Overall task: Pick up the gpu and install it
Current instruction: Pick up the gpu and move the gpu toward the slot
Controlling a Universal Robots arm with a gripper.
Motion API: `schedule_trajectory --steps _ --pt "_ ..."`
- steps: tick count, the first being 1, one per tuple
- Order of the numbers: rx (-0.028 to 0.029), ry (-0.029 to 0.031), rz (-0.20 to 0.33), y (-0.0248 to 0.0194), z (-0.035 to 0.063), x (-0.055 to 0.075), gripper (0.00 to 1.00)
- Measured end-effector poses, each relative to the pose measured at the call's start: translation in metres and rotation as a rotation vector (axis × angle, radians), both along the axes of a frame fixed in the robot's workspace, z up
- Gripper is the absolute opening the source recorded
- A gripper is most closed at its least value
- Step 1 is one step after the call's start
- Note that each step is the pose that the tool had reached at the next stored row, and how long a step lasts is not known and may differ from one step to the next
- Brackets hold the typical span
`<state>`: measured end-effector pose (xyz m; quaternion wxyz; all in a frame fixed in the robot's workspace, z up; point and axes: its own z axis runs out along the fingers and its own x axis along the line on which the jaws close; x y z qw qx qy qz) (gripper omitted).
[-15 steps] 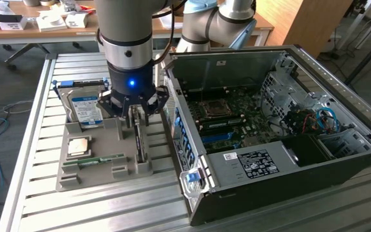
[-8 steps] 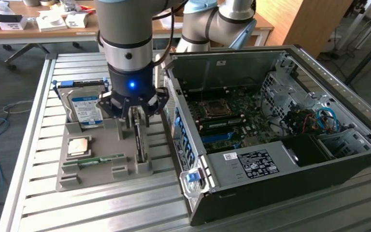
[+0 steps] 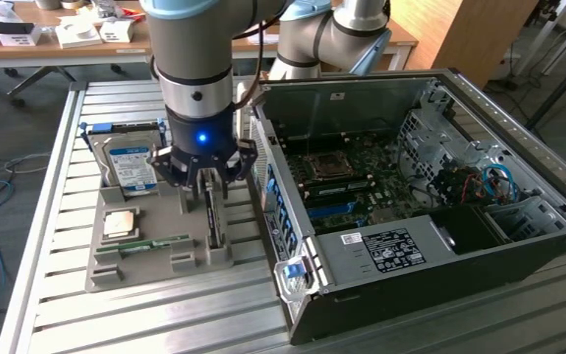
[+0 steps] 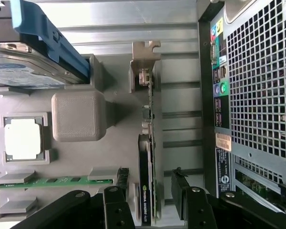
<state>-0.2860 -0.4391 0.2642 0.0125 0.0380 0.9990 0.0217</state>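
Observation:
The gpu (image 3: 212, 221) stands on edge in a slot of the grey parts holder (image 3: 180, 258), next to the open computer case (image 3: 411, 206). My gripper (image 3: 204, 181) hangs right over the card. In the wrist view the gpu (image 4: 148, 157) is a thin dark card with a tan board edge. It runs between the two black fingers (image 4: 183, 198) of the gripper (image 4: 150, 174). The jaws are open, one on each side of the card, with a gap on both sides. Nothing is held.
The holder also carries a silver hard drive (image 3: 130, 166) with a blue-white label, a square processor (image 3: 121, 221) and a green memory stick (image 3: 145, 243). The case's motherboard (image 3: 347, 184) lies exposed. The case's rear panel (image 4: 257, 95) stands close beside the card.

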Motion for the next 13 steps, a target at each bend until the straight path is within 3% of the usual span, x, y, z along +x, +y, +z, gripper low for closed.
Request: schedule_trajectory --steps 13 --pt "-0.0033 0.0001 0.0 0.0 -0.0145 0.0 0.49"
